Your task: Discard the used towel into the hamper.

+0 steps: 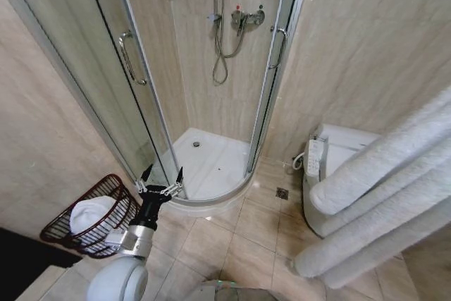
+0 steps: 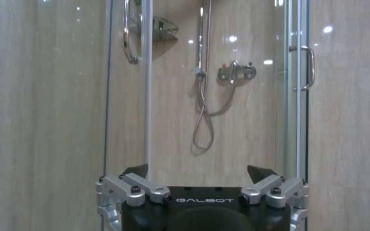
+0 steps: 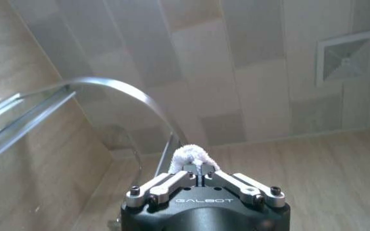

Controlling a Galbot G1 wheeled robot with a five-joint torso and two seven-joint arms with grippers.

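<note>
In the head view, the left claw (image 1: 162, 175) is hanging with its fingers apart above the beige tiled floor (image 1: 232, 237), just before the curved glass shower cabin (image 1: 141, 82). The small round dark reddish-brown openwork hamper (image 1: 67, 234) is standing beside it, by the wall, with a white towel (image 1: 90, 214) lying inside.

In the left wrist view, the same claw (image 2: 198, 174) is facing the shower hose (image 2: 203, 110), fingers spread.

In the right wrist view, the right claw (image 3: 198, 169) is pointing toward the ceiling, fingers together on a white towel piece (image 3: 191, 155).
</note>
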